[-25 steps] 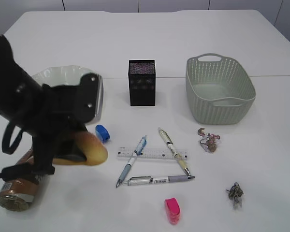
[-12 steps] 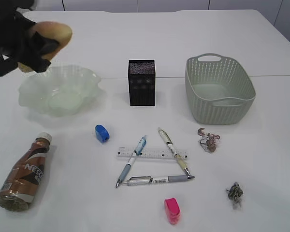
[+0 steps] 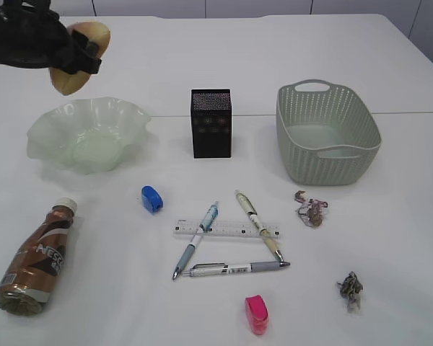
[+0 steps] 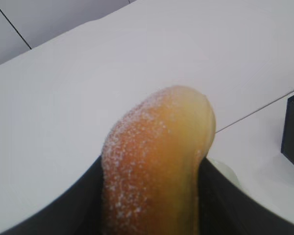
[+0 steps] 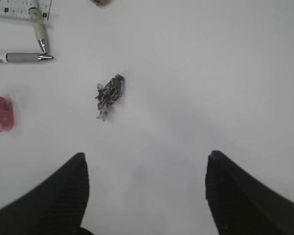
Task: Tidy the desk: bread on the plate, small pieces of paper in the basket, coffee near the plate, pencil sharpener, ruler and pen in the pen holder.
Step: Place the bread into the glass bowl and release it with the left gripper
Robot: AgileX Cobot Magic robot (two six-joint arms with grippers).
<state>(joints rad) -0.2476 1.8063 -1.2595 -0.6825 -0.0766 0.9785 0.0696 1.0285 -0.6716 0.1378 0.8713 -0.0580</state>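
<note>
Left claw (image 3: 71, 54) grips the bread (image 3: 81, 56) up in the air, above and just behind the back edge of the green plate (image 3: 43, 137). Right claw (image 5: 146, 188) hangs with its jaws apart and nothing between them, over bare desk (image 5: 210, 73) near the grey paper scrap (image 5: 109, 94).

A pale grey wall (image 3: 260, 7) runs as a narrow strip along the top of the exterior view and shows again as a grey patch at the upper right corner. Thin dark vertical joints (image 3: 206, 7) split it into flat panels. In the left wrist view the same grey wall (image 4: 54, 14) fills the upper left corner, crossed by one dark slanting joint (image 4: 10, 27).
</note>
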